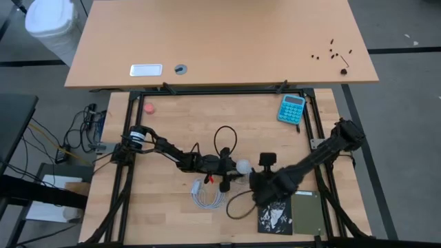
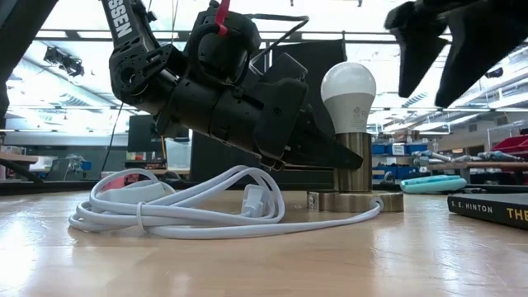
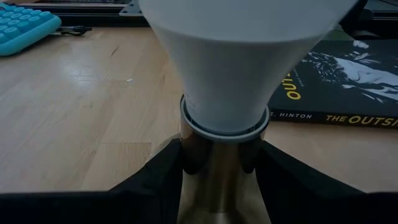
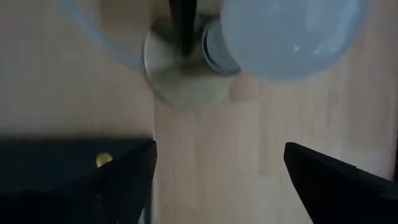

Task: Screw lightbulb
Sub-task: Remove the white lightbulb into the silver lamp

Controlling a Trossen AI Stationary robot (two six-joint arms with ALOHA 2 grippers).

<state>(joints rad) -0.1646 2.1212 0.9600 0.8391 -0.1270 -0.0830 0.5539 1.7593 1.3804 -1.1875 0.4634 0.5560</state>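
Observation:
A white pear-shaped lightbulb [image 2: 347,87] stands upright with its base in the metal stem [image 2: 355,161] of a silvery socket, whose round disc [image 2: 356,201] rests on the table. The bulb also shows in the high view [image 1: 242,166]. My left gripper [image 1: 231,167] comes from the table's left and is shut on the socket's stem. My right gripper [image 2: 433,82] is open and empty. It hovers above the bulb, a little to its right side, with the bulb [image 4: 289,37] and the disc [image 4: 186,74] beyond its spread fingers. My left gripper pinches the socket's metal stem [image 3: 221,168] between its two fingers [image 3: 155,183], just below the bulb's collar. The fingers come in nearly level from the table's left, one on each side of the stem. The socket stands upright, its disc on the table.
A coiled white cable [image 2: 190,206] lies on the table to the left of the socket, near the front. A dark book [image 2: 491,208] lies to the right, and a blue calculator [image 1: 291,108] at the far right. A small pink object [image 1: 149,108] lies at the far left.

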